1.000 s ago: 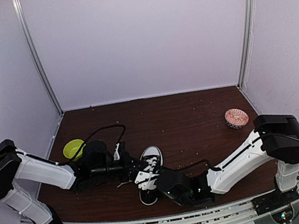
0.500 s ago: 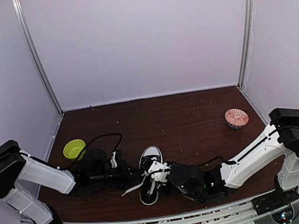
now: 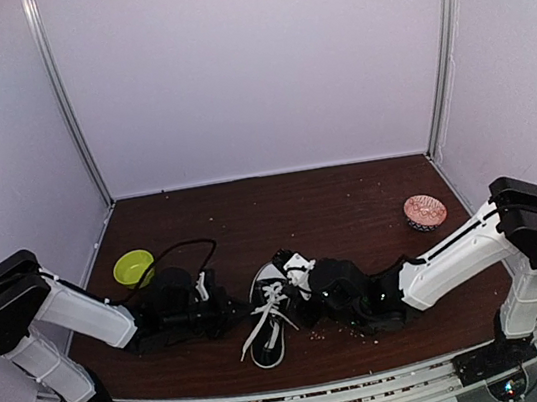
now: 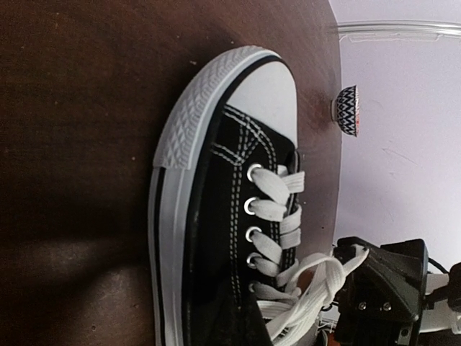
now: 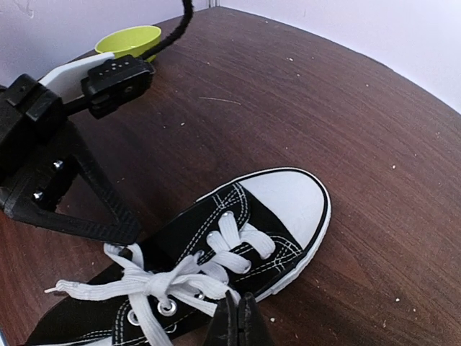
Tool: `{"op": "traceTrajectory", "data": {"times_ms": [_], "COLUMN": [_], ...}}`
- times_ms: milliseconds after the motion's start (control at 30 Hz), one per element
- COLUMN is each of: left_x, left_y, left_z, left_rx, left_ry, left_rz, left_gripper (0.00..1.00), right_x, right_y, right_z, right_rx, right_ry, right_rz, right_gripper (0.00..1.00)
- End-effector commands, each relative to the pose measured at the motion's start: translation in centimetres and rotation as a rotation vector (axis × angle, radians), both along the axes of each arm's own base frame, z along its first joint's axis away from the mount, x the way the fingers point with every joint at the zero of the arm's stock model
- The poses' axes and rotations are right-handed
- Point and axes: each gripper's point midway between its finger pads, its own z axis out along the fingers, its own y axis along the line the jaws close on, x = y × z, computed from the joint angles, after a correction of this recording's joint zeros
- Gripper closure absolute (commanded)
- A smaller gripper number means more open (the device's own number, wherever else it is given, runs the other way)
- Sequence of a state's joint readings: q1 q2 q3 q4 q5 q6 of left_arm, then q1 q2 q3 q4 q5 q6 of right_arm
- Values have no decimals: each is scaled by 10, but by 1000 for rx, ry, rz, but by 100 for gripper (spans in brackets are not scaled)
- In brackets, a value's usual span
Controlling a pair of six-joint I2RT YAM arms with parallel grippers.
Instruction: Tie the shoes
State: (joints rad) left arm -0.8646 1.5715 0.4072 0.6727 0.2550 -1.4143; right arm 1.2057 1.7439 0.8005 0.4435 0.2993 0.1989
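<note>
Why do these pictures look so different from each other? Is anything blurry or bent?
Top view: even, soft light, frame posts leaning inward. Left wrist view: turned sideways, sneaker sharp, a darker shadow band across the table. Right wrist view: sneaker crisp, table edge curved, the shut right gripper dark at the bottom edge.

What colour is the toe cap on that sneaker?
White. The toe cap of the black sneaker shows best in the right wrist view.
</note>
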Motion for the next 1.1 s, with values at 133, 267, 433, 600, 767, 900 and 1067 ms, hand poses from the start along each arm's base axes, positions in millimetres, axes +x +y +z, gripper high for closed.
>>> {"op": "traceTrajectory", "data": {"times_ms": [133,267,433,600,767,900,1067], "left_x": [9,11,10,9,8,8,9], "left_y": [25,38,46,52,54,53,60], "left_z": [-12,-15,-19,-23,-28,-29,-33], "left_rx": [162,230,273,289,300,299,317], "left_ry": [-53,-60,-48,-41,-29,-28,-26], "left_rz": [57,74,79,87,87,85,106], "left_gripper": [100,100,100,100,100,100,100], "right_x": [14,18,27,33,35,36,39], "right_y": [-15,-26,-37,-48,-56,-57,-62], "right_z": [-8,-14,-19,-24,-29,-31,-33], "right_rx": [91,112,128,138,140,137,148], "right_ry": [187,217,244,266,282,291,302], "right_rz": [-62,-90,-132,-170,-188,-187,-207], "right_gripper": [100,100,100,100,100,100,100]}}
